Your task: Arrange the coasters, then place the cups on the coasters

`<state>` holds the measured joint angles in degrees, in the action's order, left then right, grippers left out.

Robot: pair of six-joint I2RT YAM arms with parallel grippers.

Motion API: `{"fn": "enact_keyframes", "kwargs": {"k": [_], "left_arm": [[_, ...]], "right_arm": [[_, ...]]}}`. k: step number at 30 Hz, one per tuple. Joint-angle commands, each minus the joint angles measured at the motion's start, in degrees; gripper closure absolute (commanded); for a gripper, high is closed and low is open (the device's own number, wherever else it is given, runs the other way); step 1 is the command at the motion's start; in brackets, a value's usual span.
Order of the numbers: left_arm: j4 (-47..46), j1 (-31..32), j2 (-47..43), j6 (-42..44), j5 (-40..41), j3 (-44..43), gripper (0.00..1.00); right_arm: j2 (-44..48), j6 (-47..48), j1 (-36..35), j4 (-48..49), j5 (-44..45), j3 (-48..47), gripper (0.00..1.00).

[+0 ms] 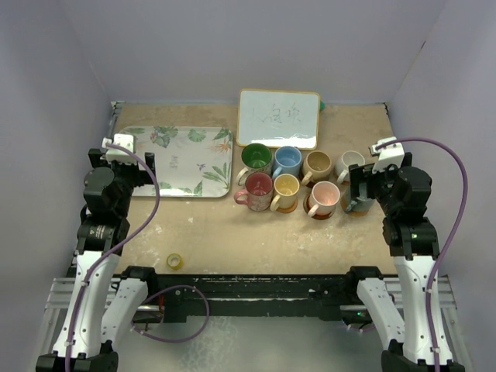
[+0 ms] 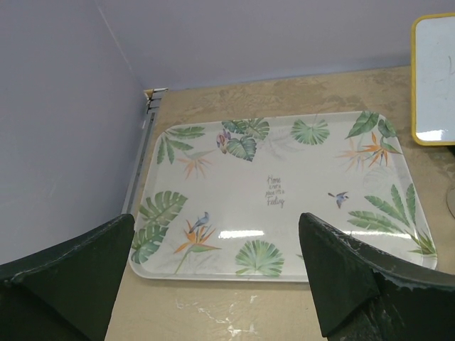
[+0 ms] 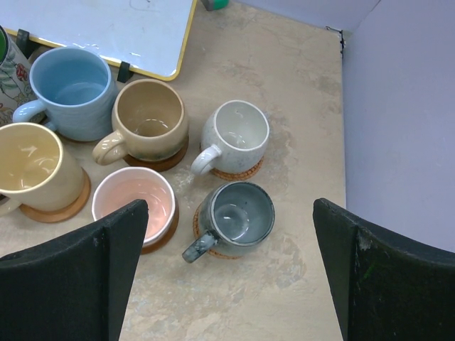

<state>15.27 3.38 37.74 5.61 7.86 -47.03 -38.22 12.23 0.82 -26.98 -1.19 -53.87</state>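
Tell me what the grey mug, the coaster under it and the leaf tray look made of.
Grey mug: glazed ceramic, judging by the glossy, mottled inside. Coaster under it: probably woven fibre such as rattan; only a ribbed orange edge shows. Leaf tray: likely plastic or melamine, smooth with printed leaves and a soft glare.

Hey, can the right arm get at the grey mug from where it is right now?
Probably yes. The right end effector hangs open right above the grey mug, with nothing between them. The pink mug sits close beside it, so the fit looks snug.
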Motion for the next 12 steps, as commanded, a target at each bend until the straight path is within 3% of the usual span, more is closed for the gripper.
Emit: {"fn": "enact_keyframes", "kwargs": {"k": [1,12], "left_arm": [[-1.7,-0.5,-0.1,0.7,-0.5,-1.5,0.06],[-1.7,-0.5,0.3,0.8,-0.2,-1.6,0.04]], "right_arm": [[0.2,0.5,0.3,2.6,-0.8,0.3,0.0],[0.1,0.6,0.3,2.5,-1.1,0.3,0.0]]}}
